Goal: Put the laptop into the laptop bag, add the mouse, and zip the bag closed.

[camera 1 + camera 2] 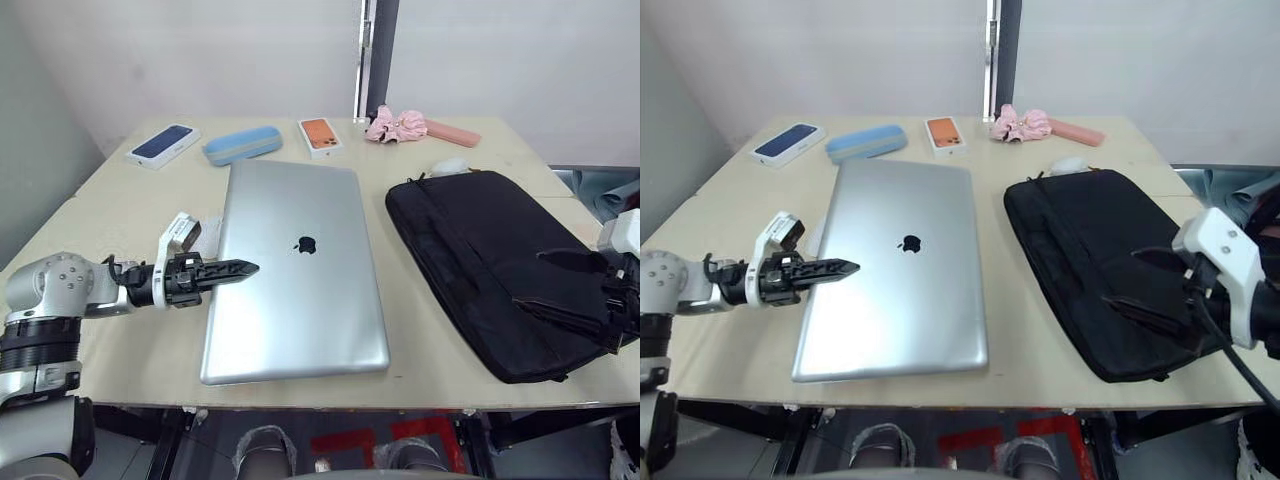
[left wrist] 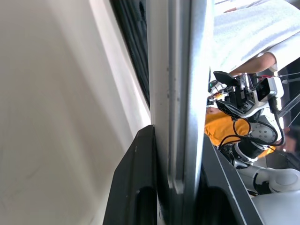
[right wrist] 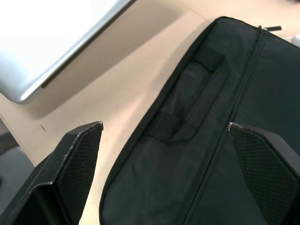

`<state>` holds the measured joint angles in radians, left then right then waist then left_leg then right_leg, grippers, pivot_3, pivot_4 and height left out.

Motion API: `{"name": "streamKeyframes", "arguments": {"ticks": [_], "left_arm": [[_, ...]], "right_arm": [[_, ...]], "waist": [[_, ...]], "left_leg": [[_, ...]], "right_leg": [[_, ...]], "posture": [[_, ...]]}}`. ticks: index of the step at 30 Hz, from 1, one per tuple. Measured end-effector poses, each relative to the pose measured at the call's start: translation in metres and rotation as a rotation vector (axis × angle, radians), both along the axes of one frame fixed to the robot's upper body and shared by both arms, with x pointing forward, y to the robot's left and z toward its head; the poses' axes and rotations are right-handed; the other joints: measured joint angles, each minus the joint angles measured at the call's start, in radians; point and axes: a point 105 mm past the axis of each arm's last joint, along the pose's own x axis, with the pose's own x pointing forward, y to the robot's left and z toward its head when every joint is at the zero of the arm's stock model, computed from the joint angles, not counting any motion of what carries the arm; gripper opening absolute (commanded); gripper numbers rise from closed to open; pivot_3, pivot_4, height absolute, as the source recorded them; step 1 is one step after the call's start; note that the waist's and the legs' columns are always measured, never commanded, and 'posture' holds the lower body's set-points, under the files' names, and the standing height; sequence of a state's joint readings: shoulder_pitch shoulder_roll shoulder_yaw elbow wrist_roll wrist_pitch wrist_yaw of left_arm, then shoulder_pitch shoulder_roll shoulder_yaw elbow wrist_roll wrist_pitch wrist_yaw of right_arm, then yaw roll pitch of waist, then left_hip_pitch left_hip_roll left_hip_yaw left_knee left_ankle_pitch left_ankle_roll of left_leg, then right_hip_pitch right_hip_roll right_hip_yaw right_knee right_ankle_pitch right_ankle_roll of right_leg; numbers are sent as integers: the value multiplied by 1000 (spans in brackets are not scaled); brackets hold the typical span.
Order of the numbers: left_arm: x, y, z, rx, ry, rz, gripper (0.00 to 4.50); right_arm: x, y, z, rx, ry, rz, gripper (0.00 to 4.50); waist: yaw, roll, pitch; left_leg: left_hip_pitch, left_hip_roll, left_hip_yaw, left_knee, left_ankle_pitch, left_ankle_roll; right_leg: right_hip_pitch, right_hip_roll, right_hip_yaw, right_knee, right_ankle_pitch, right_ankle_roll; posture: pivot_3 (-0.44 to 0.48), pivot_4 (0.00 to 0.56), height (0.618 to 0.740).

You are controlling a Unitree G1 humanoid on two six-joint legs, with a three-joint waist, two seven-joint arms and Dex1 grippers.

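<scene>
The laptop is raised off the bench, lid up, its long axis running away from the robot, and just right of it is the laptop bag (image 1: 490, 270), lying flat and angled alongside, seemingly ready for loading. The left gripper (image 1: 232, 270) has its jaws clenched on the laptop's left edge, holding it up. The right gripper (image 3: 164, 136) hovers over the bag, jaws spread wide. The mouse (image 1: 450, 166) sits beyond the bag's far end

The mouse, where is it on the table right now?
In the left eye view the mouse lies on the table's right half, at the far end of the laptop bag, with the pink scrunchie beyond it.
</scene>
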<state>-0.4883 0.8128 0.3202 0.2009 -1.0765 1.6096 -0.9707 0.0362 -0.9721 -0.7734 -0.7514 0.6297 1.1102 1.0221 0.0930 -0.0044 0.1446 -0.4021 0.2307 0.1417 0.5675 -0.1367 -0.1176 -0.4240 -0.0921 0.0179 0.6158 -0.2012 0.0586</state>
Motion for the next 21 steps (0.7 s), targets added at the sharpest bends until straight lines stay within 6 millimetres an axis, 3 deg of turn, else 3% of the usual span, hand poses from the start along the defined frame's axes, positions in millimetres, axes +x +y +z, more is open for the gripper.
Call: {"name": "streamKeyframes", "arguments": {"ticks": [4,6,9,16,21], "left_arm": [[-2,7,-8,25,27,44,301],[-1,6,-14,34,37,70,301],[-1,7,-21,28,52,100,301],[1,5,-14,1,13,128,301],[0,1,-15,6,6,125,301]], "right_arm": [[42,25,2,75,-51,-59,4495],[69,34,-13,94,-11,-149,4495],[90,42,-33,83,43,-225,4495],[118,39,-79,38,129,-371,4495],[126,43,-81,24,102,-375,4495]], "waist": [[-7,0,0],[-7,1,1],[6,1,1],[11,0,1],[5,0,1]], "left_leg": [[4,0,2,1,1,-1],[2,0,2,2,3,-6],[-1,0,0,1,4,-8],[-4,0,-1,1,4,-8],[-4,0,0,3,4,-9]], "right_leg": [[-1,1,4,4,0,2],[-3,1,4,7,0,2],[-3,1,2,6,0,3],[-6,1,1,6,0,4],[-6,1,2,7,2,6]], "posture": [[0,150,740],[0,150,740],[0,150,740],[0,150,740],[0,150,740]]}}
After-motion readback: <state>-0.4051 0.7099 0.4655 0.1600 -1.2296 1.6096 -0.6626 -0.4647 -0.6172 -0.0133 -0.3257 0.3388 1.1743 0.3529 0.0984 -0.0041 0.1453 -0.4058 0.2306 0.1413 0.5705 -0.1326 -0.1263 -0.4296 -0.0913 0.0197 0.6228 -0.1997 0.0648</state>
